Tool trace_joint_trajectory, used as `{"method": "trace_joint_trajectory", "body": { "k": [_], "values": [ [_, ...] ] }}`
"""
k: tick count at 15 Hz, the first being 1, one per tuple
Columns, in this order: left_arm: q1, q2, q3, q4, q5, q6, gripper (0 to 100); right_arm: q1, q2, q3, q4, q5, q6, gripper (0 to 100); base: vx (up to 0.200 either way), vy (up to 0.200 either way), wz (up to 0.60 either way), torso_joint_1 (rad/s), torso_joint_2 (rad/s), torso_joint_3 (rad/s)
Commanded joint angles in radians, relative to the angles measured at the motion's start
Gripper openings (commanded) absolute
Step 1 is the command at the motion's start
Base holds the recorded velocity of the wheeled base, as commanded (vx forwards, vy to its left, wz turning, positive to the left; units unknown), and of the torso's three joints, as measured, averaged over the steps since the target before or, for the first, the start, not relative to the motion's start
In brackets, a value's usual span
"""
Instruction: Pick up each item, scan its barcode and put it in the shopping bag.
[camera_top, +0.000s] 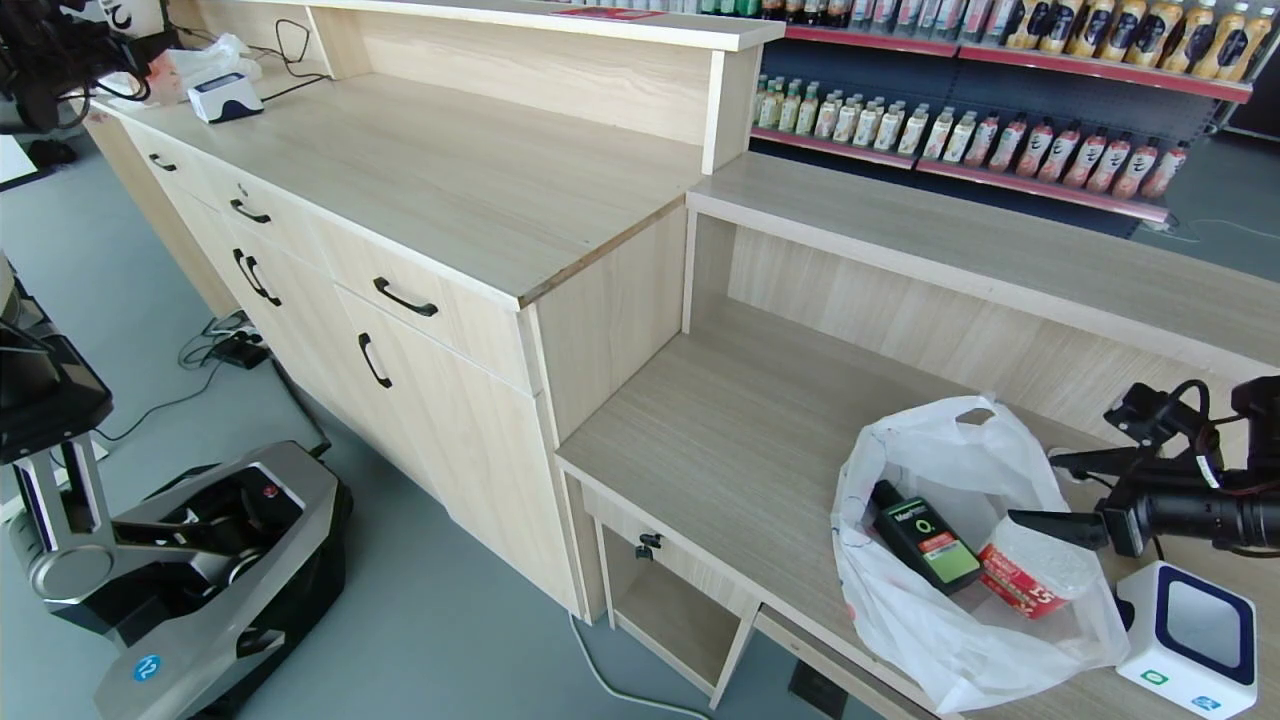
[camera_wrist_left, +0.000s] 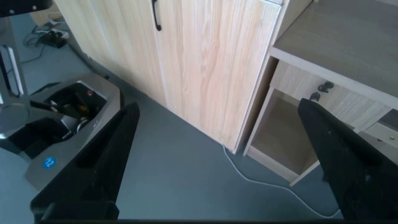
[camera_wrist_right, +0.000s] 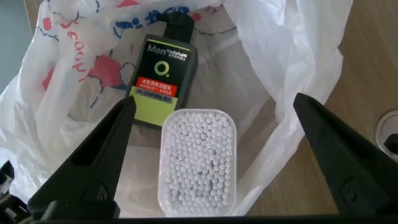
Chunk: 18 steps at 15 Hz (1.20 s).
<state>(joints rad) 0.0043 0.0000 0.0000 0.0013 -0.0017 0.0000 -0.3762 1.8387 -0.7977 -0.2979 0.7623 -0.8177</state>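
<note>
Right fingers (camera_wrist_right: 93, 168) apart, above swab box (camera_wrist_right: 198, 162)

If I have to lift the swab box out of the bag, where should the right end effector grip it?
Grip the box across its two long sides, coming straight down. It stands upright, lid up, in the open bag, and the open right end effector above it straddles those sides. Keep off the bottle at one end.
</note>
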Motion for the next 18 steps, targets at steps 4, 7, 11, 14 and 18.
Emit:
{"method": "trace_joint_trajectory", "body": {
  "k": [4,7,11,14,18],
  "values": [
    [0.000,0.000,0.000,0.000,0.000,0.000,100,0.060,-0.346,0.026,0.068,-0.001,0.025,100,0.000,0.000,0.00,0.000,0.00,0.000],
    [0.000,0.000,0.000,0.000,0.000,0.000,100,0.092,-0.449,-0.005,0.074,-0.001,0.075,100,0.000,0.000,-0.20,0.001,0.00,0.001],
    [0.000,0.000,0.000,0.000,0.000,0.000,100,0.174,-0.569,-0.118,0.069,-0.100,0.268,100,0.000,0.000,-0.60,0.007,0.00,0.002],
    [0.000,0.000,0.000,0.000,0.000,0.000,100,0.324,-0.631,-0.190,0.094,-0.422,0.479,100,0.000,0.000,-0.60,0.001,0.00,0.001],
    [0.000,0.000,0.000,0.000,0.000,0.000,100,0.370,-0.760,-0.178,0.293,-0.850,0.621,100,0.000,0.000,-0.60,0.001,0.00,0.001]
  ]
}}
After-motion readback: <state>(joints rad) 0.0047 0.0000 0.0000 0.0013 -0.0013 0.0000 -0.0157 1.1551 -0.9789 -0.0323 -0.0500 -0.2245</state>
